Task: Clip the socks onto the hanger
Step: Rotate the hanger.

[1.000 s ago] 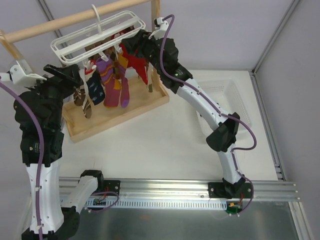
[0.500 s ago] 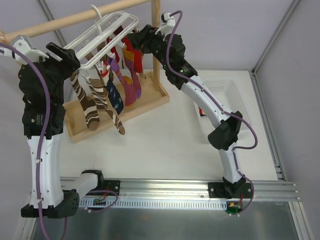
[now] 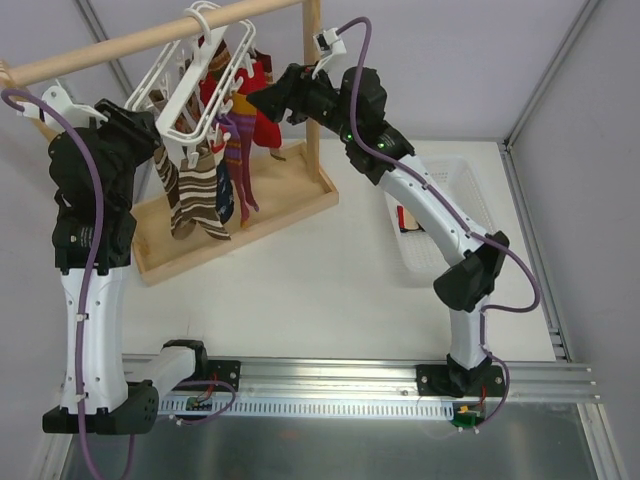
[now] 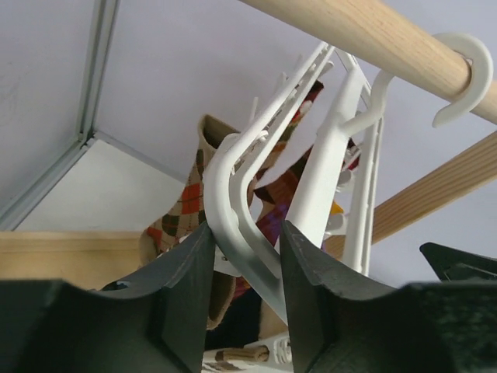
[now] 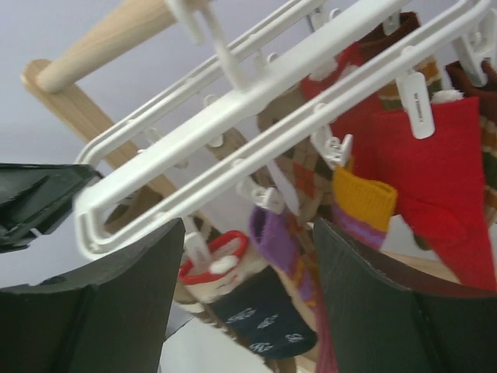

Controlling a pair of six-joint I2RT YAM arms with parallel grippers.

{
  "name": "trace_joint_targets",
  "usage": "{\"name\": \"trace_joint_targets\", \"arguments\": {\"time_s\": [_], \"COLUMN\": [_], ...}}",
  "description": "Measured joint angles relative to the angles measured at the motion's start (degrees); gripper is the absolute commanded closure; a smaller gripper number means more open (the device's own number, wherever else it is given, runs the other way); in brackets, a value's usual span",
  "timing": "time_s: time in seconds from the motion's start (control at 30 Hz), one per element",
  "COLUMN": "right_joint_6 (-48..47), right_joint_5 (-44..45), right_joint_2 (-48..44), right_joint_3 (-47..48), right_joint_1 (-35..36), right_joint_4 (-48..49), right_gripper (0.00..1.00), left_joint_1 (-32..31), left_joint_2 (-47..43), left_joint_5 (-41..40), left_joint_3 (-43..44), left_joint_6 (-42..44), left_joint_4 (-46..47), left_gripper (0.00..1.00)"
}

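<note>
The white hanger (image 3: 192, 80) hangs steeply tilted, its hook (image 3: 205, 14) over the wooden rail (image 3: 110, 50). Socks are clipped under it: red (image 3: 262, 112), brown-white striped (image 3: 195, 195), navy (image 3: 226, 195) and purple (image 3: 240, 160). My left gripper (image 3: 152, 120) is shut on the frame's lower left corner. In the left wrist view (image 4: 245, 241) the white bar (image 4: 233, 210) sits between the fingers, with the argyle sock (image 4: 186, 210) behind. My right gripper (image 3: 258, 100) is open just right of the socks. In the right wrist view (image 5: 248, 233) it holds nothing, with the frame (image 5: 272, 101) above its fingertips.
The rail stands on a wooden upright (image 3: 312, 90) and a wooden base tray (image 3: 280, 205). A white mesh basket (image 3: 455, 190) with a reddish item (image 3: 406, 218) lies at the right of the white table.
The hanger has gone from nearly level to steeply tilted, with its hook over the rail. My left gripper moved slightly at about the same height. The socks now hang straight down, and my right gripper has drawn slightly away.
</note>
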Motion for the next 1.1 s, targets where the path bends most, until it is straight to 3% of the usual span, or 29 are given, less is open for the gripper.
{"name": "trace_joint_targets", "arguments": {"time_s": [0.2,0.43,0.8,1.1], "right_joint_6": [0.7,-3.3,-20.5,-26.7], "right_joint_5": [-5.1,-5.6,4.7,14.4], "right_joint_2": [-4.4,-8.3,-10.6,-10.5], "right_joint_3": [-1.9,-5.0,-10.5,-11.2], "right_joint_1": [0.9,5.2,13.1,15.5], "right_joint_4": [-0.5,-3.8,-12.7,-13.2], "right_gripper": [0.26,0.22,0.21,0.27], "left_joint_1": [0.3,0.2,-4.8,-6.3], "left_joint_2": [-2.3,-6.2,-6.6,-6.0], "left_joint_5": [2.5,5.8,7.8,8.5], "left_joint_3": [-3.9,-9.7,-10.0,-10.0], "left_joint_6": [-4.5,-9.8,-9.9,-9.9], "left_joint_4": [2.4,5.3,6.1,6.3], "left_gripper": [0.73,0.73,0.73,0.73]}}
